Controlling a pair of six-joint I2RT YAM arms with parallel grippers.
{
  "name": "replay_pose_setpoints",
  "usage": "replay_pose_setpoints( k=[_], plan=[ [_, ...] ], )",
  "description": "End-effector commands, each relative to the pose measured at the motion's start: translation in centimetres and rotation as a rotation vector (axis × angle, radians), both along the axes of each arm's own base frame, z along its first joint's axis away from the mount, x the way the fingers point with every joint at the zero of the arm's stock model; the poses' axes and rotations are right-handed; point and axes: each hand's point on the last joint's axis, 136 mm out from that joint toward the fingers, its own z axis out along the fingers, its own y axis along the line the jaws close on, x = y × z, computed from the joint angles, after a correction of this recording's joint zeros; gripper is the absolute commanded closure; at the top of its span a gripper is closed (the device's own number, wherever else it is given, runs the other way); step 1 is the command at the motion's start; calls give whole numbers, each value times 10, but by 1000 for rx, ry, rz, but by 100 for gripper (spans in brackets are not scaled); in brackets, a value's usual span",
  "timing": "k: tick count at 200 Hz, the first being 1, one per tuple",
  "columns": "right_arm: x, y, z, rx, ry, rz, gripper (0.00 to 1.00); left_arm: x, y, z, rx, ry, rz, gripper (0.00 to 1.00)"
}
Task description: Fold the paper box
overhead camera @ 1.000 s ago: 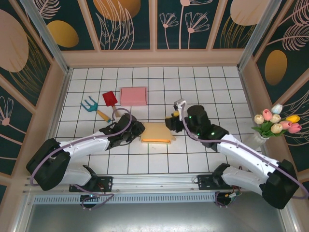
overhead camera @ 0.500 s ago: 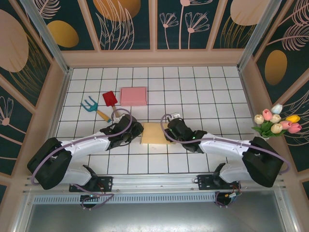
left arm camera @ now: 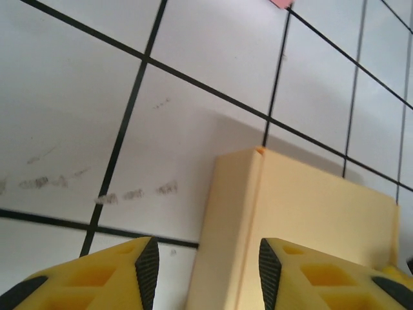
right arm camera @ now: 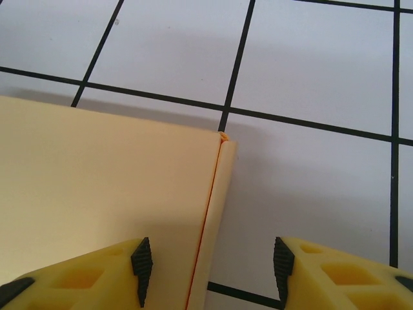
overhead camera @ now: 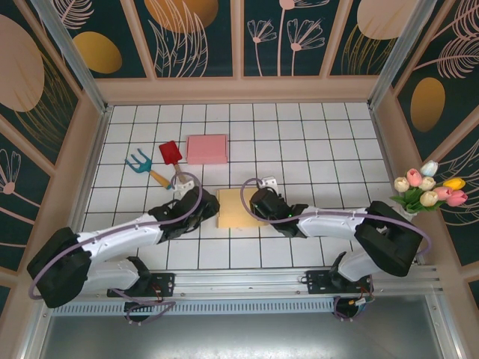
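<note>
On the white tiled table (overhead camera: 314,149) I count one paper box (overhead camera: 236,209), one pink box (overhead camera: 206,148), one red shovel (overhead camera: 171,153), one blue rake (overhead camera: 138,161) and one bunch of tulips (overhead camera: 426,191) at the right wall. The paper box lies flat near the middle of the table, toward the near side, between the two grippers. From above, the left gripper (overhead camera: 203,206) is at its left edge and the right gripper (overhead camera: 258,203) at its right edge, but the jaws are too small there to judge. The wrist views show them: the left gripper (left arm camera: 203,268) has its jaws apart, the box's left edge between them and not squeezed; the right gripper (right arm camera: 210,271) also stands open, astride the right edge, with bare tile before its right pad (right arm camera: 282,261). Close up, the box is pale yellow and smooth, with a narrow folded strip along each side edge and a thin orange line in the crease.
</note>
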Motion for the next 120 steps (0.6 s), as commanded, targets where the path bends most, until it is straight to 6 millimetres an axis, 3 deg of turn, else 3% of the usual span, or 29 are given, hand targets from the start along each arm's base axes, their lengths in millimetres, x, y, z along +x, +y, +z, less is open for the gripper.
replay_pose_setpoints(
  k=[1, 36, 70, 83, 93, 120],
  plan=[
    [-7, -4, -9, 28, 16, -44, 44, -21, 15, -17, 49, 12, 8, 52],
    [-10, -11, 2, 101, -21, -125, 44, -37, 3, -24, -11, 1, -26, 45],
    [-15, -15, 5, 143, -40, -134, 44, -30, -5, -13, 32, -25, -18, 41],
    [-16, -16, 4, 146, -41, -133, 44, -26, 0, -9, 32, -32, 34, 28],
    [-16, -17, 3, 145, -42, -132, 44, -24, 0, -4, 7, -46, 50, 3],
    [-16, -15, 1, 144, -43, -126, 44, -21, -9, 11, -142, -40, 77, 1]
  ],
)
